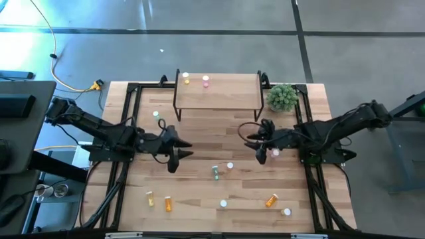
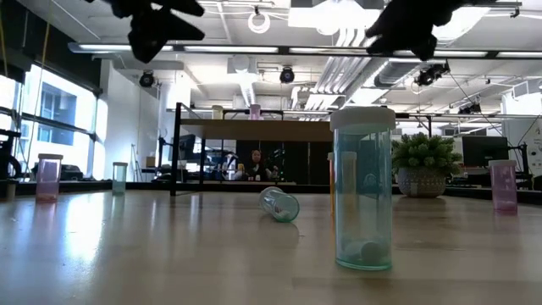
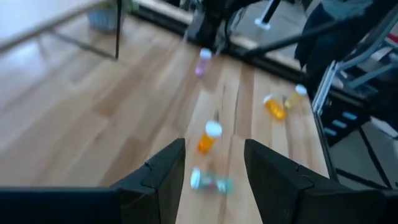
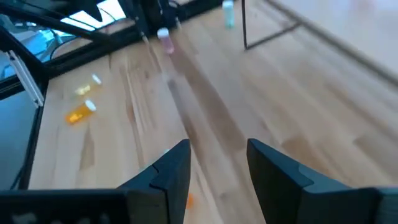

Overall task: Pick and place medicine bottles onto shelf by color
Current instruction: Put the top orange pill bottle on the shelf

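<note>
A light wood tabletop [image 1: 199,133] of narrow planks is seen under both arms, framed by black rails.

Nearest the front edge, three small bottles lie on their sides: a yellow one [image 1: 150,198], an orange one [image 1: 168,203] and a second orange one [image 1: 271,200], while one at the right [image 1: 286,212] stands upright. One more [image 1: 223,204] stands capped between them.

Farther in, a green bottle [image 1: 216,172] lies tipped beside a white-capped one [image 1: 230,166].

At mid-table the left pincer [image 1: 178,153] and the right pincer [image 1: 260,150] hang above the wood, each with its fingers parted and nothing between them. A pink bottle [image 1: 275,153] stands just beside the right one.

Beyond, the shelf [image 1: 218,91] carries two bottles, yellow [image 1: 186,79] and pink [image 1: 206,81]. A green one [image 1: 157,115] stands near its left leg, and a potted plant [image 1: 282,97] sits at its right.

Behind it all, an open office with ceiling lights [image 2: 279,52] and a seated person [image 2: 255,163] is visible.
</note>
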Robot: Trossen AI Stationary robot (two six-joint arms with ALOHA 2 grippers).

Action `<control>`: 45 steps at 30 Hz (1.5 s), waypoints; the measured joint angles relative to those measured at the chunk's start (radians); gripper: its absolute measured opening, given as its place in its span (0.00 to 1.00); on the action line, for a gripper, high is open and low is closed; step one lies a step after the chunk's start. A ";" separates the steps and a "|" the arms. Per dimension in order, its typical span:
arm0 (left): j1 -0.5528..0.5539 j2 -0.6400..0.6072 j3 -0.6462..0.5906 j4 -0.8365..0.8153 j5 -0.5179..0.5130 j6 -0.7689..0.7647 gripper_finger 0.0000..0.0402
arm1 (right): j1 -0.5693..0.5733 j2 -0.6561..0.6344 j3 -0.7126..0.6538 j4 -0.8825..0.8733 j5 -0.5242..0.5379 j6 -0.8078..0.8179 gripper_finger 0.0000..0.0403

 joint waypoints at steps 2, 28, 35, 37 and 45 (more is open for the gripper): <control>0.019 0.000 0.000 0.031 0.000 0.043 0.39 | -0.022 -0.001 0.029 0.007 0.000 -0.040 0.37; 0.160 0.000 0.000 0.056 -0.011 0.178 0.39 | -0.090 0.089 0.139 -0.358 -0.161 0.008 0.48; 0.159 0.000 0.000 0.060 -0.013 0.159 0.39 | -0.048 0.182 0.139 -0.269 -0.212 -0.130 0.52; 0.159 0.000 0.000 0.060 -0.013 0.159 0.39 | -0.035 0.209 0.139 -0.249 -0.215 -0.187 0.52; 0.159 0.000 0.000 0.060 -0.006 0.159 0.39 | -0.006 0.316 0.139 -0.159 -0.218 -0.358 0.52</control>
